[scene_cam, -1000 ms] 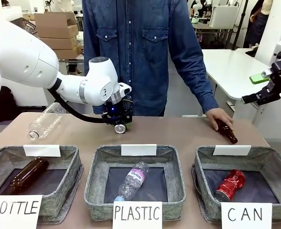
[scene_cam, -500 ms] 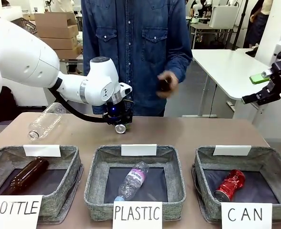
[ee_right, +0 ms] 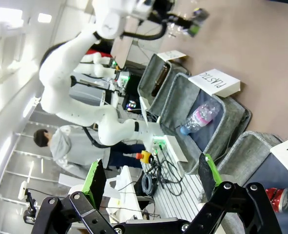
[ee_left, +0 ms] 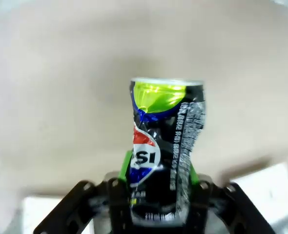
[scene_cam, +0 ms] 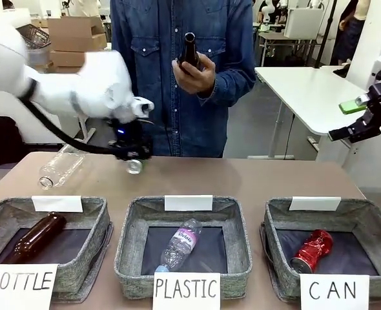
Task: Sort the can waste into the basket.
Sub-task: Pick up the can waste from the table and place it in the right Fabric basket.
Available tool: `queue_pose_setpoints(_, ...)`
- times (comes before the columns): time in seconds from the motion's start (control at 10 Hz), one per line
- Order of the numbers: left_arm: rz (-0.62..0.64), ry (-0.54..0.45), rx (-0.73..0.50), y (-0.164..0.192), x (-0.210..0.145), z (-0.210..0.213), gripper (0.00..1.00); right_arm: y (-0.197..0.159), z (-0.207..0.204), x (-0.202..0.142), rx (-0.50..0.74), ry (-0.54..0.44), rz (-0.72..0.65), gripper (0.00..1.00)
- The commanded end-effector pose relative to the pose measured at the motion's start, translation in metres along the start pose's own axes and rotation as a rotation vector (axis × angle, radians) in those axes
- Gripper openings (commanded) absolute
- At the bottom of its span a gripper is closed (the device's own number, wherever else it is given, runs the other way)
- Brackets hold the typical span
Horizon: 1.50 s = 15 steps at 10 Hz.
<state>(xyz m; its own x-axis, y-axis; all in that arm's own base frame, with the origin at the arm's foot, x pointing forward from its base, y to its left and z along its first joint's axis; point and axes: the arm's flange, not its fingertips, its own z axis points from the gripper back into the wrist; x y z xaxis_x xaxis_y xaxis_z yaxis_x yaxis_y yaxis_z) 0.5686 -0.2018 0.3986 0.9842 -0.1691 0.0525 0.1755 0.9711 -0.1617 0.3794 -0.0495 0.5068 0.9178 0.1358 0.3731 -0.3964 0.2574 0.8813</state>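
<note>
My left gripper is shut on a dark blue-black crushed can with a red-white-blue logo, its green pads pressing both sides. In the front view the left gripper hangs just above the far side of the table with the can's silver end showing below it. A shiny red crushed can lies inside the grey basket lettered "CAN" at the front right. At the right edge, high above the table, my right gripper stands open with nothing in it; its fingers frame the row of bins.
Grey bins lettered "PLASTIC" and "BOTTLE" stand left of the CAN basket, one holding a clear bottle, the other a brown one. Another clear bottle lies on the table at the far left. A person across the table holds a brown bottle at chest height.
My left arm has swung to the left with the dark can in its grip. The person picked the brown bottle off the table's right side and raised it to chest height.
</note>
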Motion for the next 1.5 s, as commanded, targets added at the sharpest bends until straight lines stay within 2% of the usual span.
queue_pose_setpoints(0.0, -0.019, 0.073, -0.089, 0.091, -0.045, 0.046, 0.00, 0.000, 0.002, 0.001, 0.006, 0.005, 0.033, 1.00)
queue_pose_setpoints(0.2, 0.006, 0.018, -0.261, 0.162, -0.102, 0.105, 0.00, 0.000, 0.002, 0.001, 0.006, 0.005, 0.033, 1.00)
queue_pose_setpoints(0.3, -0.009, -0.048, -0.456, 0.189, -0.134, 0.145, 0.00, 0.000, 0.002, 0.001, 0.006, 0.005, 0.033, 1.00)
queue_pose_setpoints(0.4, -0.023, -0.086, -0.716, 0.214, -0.170, 0.183, 0.00, 0.000, 0.002, 0.001, 0.006, 0.005, 0.033, 1.00)
queue_pose_setpoints(0.6, 0.103, -0.081, -1.046, 0.240, -0.247, 0.234, 0.00, 0.000, 0.002, 0.001, 0.006, 0.005, 0.033, 1.00)
queue_pose_setpoints(0.7, 0.094, -0.119, -1.052, 0.231, -0.280, 0.240, 0.00, 0.000, 0.002, 0.001, 0.006, 0.005, 0.033, 1.00)
queue_pose_setpoints(0.9, -0.022, -0.205, -0.902, 0.191, -0.343, 0.233, 0.00, 0.000, 0.002, 0.001, 0.006, 0.005, 0.033, 1.00)
queue_pose_setpoints(1.0, 0.003, -0.269, -0.796, 0.175, -0.361, 0.223, 0.00, 0.000, 0.002, 0.001, 0.006, 0.005, 0.033, 1.00)
queue_pose_setpoints(1.1, 0.001, -0.142, -0.991, 0.224, -0.325, 0.252, 0.00, 0.000, 0.002, 0.001, 0.006, 0.005, 0.033, 1.00)
queue_pose_setpoints(1.3, 0.001, -0.142, -0.991, 0.224, -0.325, 0.252, 0.00, 0.000, 0.002, 0.001, 0.006, 0.005, 0.033, 1.00)
queue_pose_setpoints(1.4, 0.002, -0.179, -0.925, 0.203, -0.347, 0.241, 0.44, 0.000, 0.002, 0.001, 0.006, 0.005, 0.033, 1.00)
